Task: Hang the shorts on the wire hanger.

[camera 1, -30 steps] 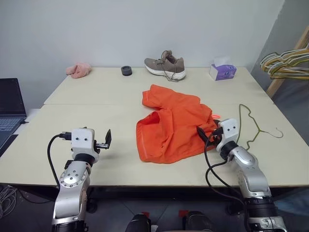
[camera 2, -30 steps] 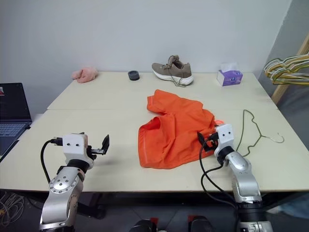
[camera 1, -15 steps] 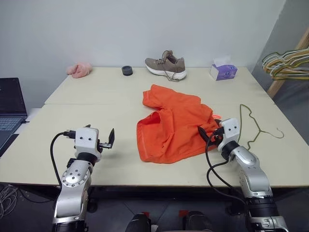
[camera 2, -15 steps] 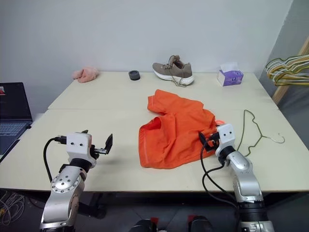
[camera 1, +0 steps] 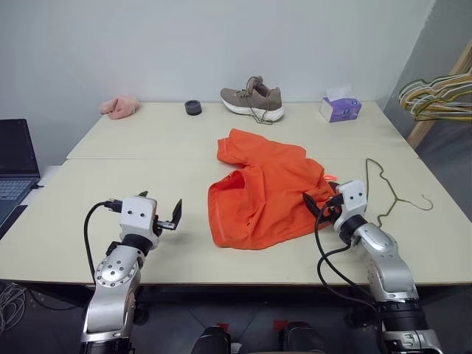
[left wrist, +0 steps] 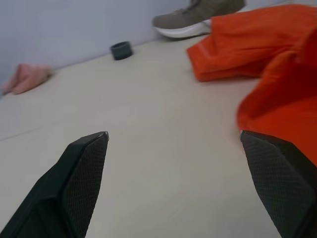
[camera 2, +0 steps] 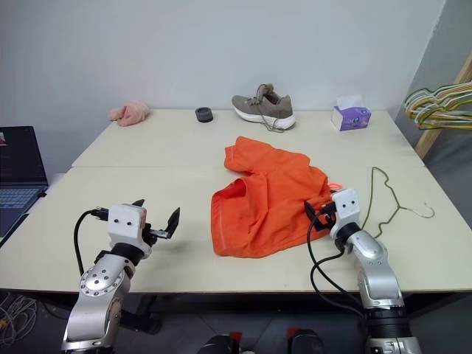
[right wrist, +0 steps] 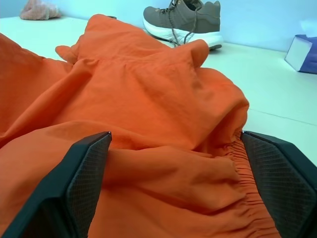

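Shorts (camera 1: 265,193), bright orange, lie crumpled mid-desk (camera 1: 147,147), one part stretched toward the far side. Wire hanger (camera 1: 389,193) lies flat on the desk right of the shorts, hook pointing right, apart from the fabric as far as I can tell.

Right end effector (camera 1: 316,209) sits at the near right edge of the shorts, fingers spread wide; in the right wrist view the gathered waistband lies between the fingers (right wrist: 74,188), but contact isn't clear from here, so possibly just above the fabric. Nothing clamped.

Left end effector (camera 1: 171,217) is low over bare desk, left of the shorts and clear of them, fingers also spread wide, empty.

Far side of desk, left to right: pink fluffy cloth (camera 1: 119,106), small dark round object (camera 1: 193,108), grey shoe (camera 1: 252,99), purple tissue box (camera 1: 340,108). Laptop (camera 1: 15,166) off the left edge. Bunch of coloured hangers (camera 1: 436,96) at far right.
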Controlling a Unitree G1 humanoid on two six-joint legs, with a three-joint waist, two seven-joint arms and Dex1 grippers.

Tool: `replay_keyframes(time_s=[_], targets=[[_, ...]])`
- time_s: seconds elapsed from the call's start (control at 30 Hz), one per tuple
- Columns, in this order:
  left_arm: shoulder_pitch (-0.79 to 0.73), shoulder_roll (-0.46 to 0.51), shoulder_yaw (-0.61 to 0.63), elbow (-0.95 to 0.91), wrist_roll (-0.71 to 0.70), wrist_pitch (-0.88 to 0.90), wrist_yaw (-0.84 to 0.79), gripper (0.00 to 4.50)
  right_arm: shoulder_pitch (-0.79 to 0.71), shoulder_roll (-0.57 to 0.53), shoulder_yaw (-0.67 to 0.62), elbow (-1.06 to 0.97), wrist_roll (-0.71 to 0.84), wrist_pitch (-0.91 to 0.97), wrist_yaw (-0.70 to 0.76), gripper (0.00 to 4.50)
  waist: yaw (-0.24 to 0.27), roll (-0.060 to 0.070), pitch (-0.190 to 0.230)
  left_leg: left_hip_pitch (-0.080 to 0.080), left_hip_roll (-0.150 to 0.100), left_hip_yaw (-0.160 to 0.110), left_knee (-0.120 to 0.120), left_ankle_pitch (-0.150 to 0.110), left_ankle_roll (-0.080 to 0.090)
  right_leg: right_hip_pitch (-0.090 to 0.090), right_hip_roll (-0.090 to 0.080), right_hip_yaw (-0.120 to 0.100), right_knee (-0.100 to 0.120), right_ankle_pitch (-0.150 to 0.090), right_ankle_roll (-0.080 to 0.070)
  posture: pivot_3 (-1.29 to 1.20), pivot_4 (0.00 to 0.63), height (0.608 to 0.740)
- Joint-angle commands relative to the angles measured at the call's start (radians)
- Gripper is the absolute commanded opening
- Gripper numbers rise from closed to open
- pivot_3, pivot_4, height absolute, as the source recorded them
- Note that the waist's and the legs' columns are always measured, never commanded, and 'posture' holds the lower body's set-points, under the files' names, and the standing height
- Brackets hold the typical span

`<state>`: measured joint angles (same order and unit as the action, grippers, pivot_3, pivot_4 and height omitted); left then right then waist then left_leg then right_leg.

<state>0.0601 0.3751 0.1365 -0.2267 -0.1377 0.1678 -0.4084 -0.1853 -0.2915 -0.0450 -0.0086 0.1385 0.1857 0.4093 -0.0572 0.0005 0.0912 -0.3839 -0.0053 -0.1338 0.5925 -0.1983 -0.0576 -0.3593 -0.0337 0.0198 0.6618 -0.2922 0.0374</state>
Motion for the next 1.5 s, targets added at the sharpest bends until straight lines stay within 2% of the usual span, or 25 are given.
replay_keyframes(time_s=[0.03, 0.2, 0.3, 0.4, 0.6, 0.87, 1.0, 1.37, 1.5], targets=[[-0.027, 0.065, -0.109, -0.068, -0.049, -0.008, -0.183, 4.50, 0.017, -0.033, 0.019, -0.102, 0.045, 0.007, 0.082, 4.45, 0.000, 0.001, 0.002, 0.000, 0.000, 0.000, 0.000, 0.000, 0.000, 0.000, 0.000, 0.000, 0.000, 0.000, 0.000, -0.10, 0.047, 0.740], [-0.059, 0.183, -0.216, -0.085, -0.089, 0.031, -0.390, 4.50, 0.081, -0.145, 0.109, -0.241, 0.088, 0.045, 0.272, 4.45, -0.012, 0.003, 0.004, -0.002, 0.000, 0.001, 0.000, -0.002, -0.002, -0.002, 0.000, 0.000, 0.000, -0.002, 0.000, -0.13, 0.049, 0.740], [-0.107, 0.243, -0.274, -0.060, -0.070, 0.034, -0.483, 4.50, 0.117, -0.260, 0.158, -0.349, 0.131, 0.099, 0.413, 4.45, -0.026, 0.003, 0.006, -0.004, 0.000, 0.001, 0.000, -0.002, -0.003, -0.004, -0.001, 0.001, 0.000, -0.003, 0.000, -0.15, 0.049, 0.740], [-0.151, 0.291, -0.333, -0.006, -0.033, 0.033, -0.553, 4.50, 0.123, -0.336, 0.167, -0.407, 0.168, 0.154, 0.474, 4.45, -0.034, 0.003, 0.007, -0.010, 0.000, 0.001, 0.000, -0.002, -0.003, -0.010, 0.000, 0.000, 0.001, -0.003, 0.001, -0.16, 0.050, 0.740], [-0.209, 0.302, -0.399, 0.101, 0.053, -0.003, -0.574, 4.50, 0.112, -0.362, 0.157, -0.450, 0.187, 0.201, 0.472, 4.45, -0.057, -0.003, 0.011, -0.010, 0.001, 0.001, 0.000, -0.002, -0.003, -0.010, 0.001, 0.000, 0.001, -0.002, 0.002, -0.19, 0.055, 0.740], [-0.253, 0.295, -0.450, 0.224, 0.163, -0.085, -0.540, 4.50, 0.106, -0.390, 0.156, -0.453, 0.150, 0.201, 0.459, 4.45, -0.058, -0.003, 0.012, -0.010, 0.001, 0.001, 0.000, -0.002, -0.003, -0.010, 0.001, 0.000, 0.001, -0.001, 0.004, -0.20, 0.057, 0.740], [-0.253, 0.298, -0.453, 0.256, 0.186, -0.134, -0.524, 3.56, 0.090, -0.424, 0.180, -0.418, 0.083, 0.171, 0.460, 4.50, -0.058, -0.003, 0.011, -0.008, 0.001, 0.002, 0.001, -0.002, -0.003, -0.009, 0.000, 0.001, 0.001, -0.002, 0.003, -0.20, 0.057, 0.740], [-0.220, 0.349, -0.416, 0.274, 0.177, -0.182, -0.530, 0.17, -0.048, -0.472, 0.247, -0.130, -0.145, -0.041, 0.462, 4.50, -0.079, -0.003, 0.012, 0.000, 0.001, 0.003, 0.001, -0.002, -0.003, -0.003, 0.000, 0.002, 0.002, -0.002, 0.003, -0.18, 0.058, 0.740], [-0.219, 0.351, -0.385, 0.270, 0.159, -0.194, -0.515, 0.08, -0.166, -0.470, 0.320, 0.082, -0.297, -0.204, 0.422, 4.50, -0.090, -0.003, 0.012, 0.002, 0.001, 0.003, 0.001, -0.002, -0.003, 0.000, 0.000, 0.002, 0.002, -0.002, 0.003, -0.18, 0.057, 0.740]])
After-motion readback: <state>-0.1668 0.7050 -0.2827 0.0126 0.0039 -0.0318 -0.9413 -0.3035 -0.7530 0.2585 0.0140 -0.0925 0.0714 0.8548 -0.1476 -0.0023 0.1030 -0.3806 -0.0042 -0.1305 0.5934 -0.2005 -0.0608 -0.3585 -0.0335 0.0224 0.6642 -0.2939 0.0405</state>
